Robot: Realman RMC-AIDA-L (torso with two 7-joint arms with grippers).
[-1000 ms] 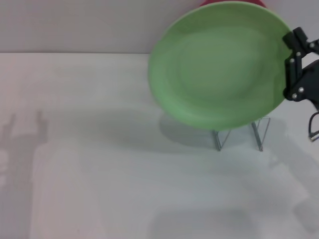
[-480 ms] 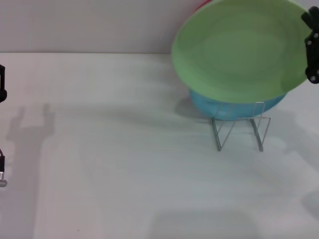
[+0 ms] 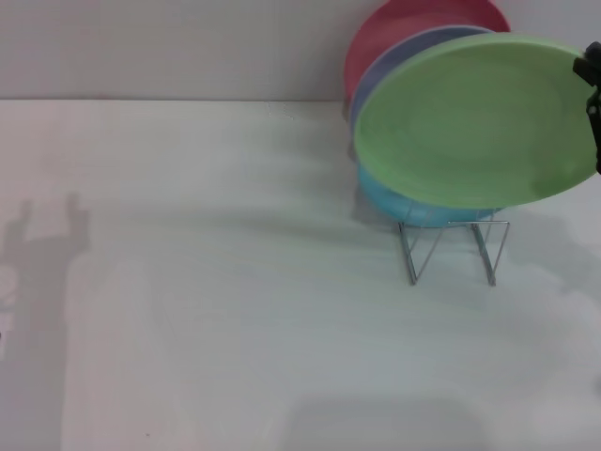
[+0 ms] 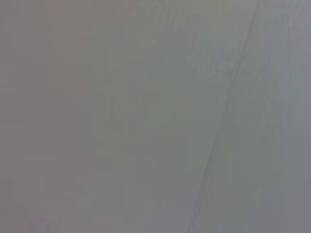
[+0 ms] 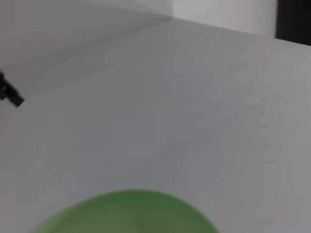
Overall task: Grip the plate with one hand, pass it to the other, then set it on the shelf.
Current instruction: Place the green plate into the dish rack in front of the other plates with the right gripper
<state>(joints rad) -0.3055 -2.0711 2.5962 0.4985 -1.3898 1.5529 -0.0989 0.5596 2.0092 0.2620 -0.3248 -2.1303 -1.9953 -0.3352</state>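
Observation:
The light green plate (image 3: 479, 122) hangs tilted in the air at the far right, above and in front of the wire shelf (image 3: 451, 249). My right gripper (image 3: 592, 103) is shut on the plate's right rim and is cut off by the head view's edge. The plate's rim also shows in the right wrist view (image 5: 131, 213). My left gripper is out of the head view; only its shadow (image 3: 47, 235) falls on the table at the left. The left wrist view shows only a bare grey surface.
In the shelf stand a turquoise-blue plate (image 3: 394, 202), a lavender plate (image 3: 394, 66) and a red plate (image 3: 404, 28) behind it, by the back wall. A small black part (image 5: 9, 92) shows at the right wrist view's edge. The white table (image 3: 235, 310) stretches left and forward.
The green plate has moved right with my right gripper and tipped flatter, uncovering the red and lavender plates. My left gripper, briefly at the left edge, has gone out of view.

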